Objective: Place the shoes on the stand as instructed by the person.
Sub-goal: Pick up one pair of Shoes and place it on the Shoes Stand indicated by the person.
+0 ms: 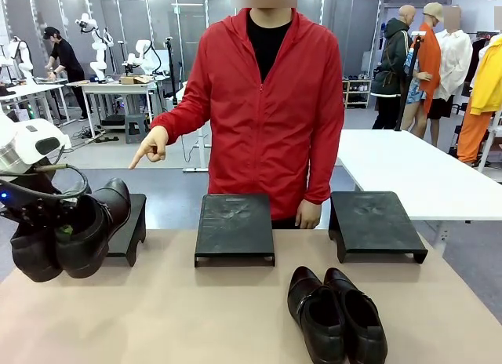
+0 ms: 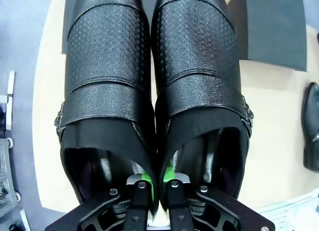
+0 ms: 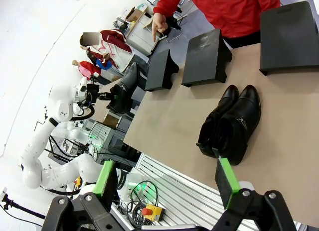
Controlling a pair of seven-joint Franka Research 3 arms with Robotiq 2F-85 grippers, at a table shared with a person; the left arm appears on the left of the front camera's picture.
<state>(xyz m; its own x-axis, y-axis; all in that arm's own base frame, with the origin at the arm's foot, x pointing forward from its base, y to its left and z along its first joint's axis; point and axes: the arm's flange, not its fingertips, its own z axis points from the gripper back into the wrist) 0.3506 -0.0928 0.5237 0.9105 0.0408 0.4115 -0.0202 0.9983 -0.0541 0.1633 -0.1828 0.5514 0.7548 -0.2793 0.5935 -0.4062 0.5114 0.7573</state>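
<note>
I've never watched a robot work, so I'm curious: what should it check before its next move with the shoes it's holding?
1. Grip: the left gripper is shut on the inner walls of both shoes of the held pair: ok.
2. Instruction: the person's hand points toward the left stand: ok.
3. Held pair lined up over that stand: the toes overlap it in the front view, but the rest is hidden: cannot tell.
4. The right gripper is open and away from the left stand: ok.
5. The other pair lies on the table, well apart from the left stand: ok.
</note>
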